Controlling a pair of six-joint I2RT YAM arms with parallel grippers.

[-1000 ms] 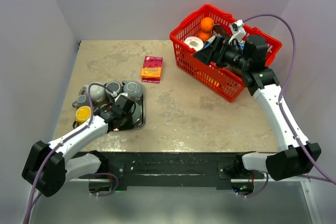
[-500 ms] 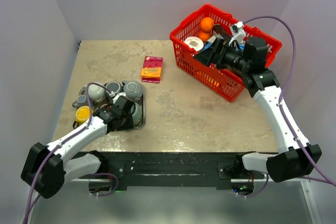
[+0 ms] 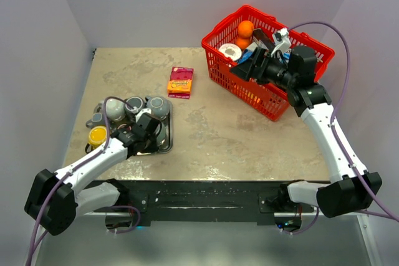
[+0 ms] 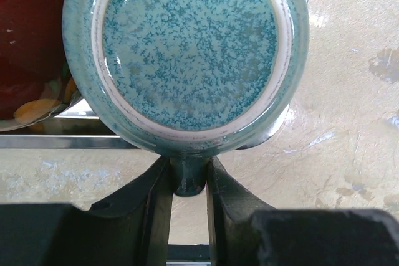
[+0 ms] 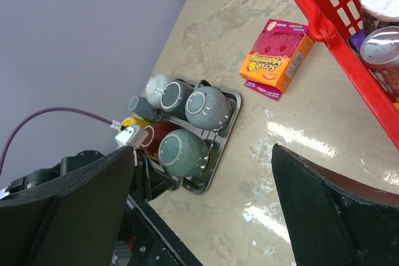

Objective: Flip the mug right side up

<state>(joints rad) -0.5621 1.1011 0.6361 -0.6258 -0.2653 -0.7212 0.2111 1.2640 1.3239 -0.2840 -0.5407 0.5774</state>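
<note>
A teal speckled mug (image 4: 187, 54) stands upside down in the front right of a metal tray (image 3: 167, 147), its glazed base turned toward the left wrist camera. It also shows in the right wrist view (image 5: 182, 152) and partly in the top view (image 3: 161, 130). My left gripper (image 4: 189, 172) is shut on the mug's handle (image 4: 189, 182), one finger on each side. In the top view it (image 3: 148, 135) sits at the tray's near edge. My right gripper (image 3: 249, 63) hangs open and empty over the red basket (image 3: 249, 95), far from the mug.
The tray also holds a red mug (image 5: 156, 136), a yellow one (image 5: 128, 123) and grey mugs (image 5: 209, 107). An orange and pink box (image 3: 180, 82) lies on the table behind the tray. The basket holds oranges (image 3: 245, 29) and cans. Walls close in on the left and at the back.
My left gripper has barely moved, still closed on the handle. The right arm has barely moved over the basket.
</note>
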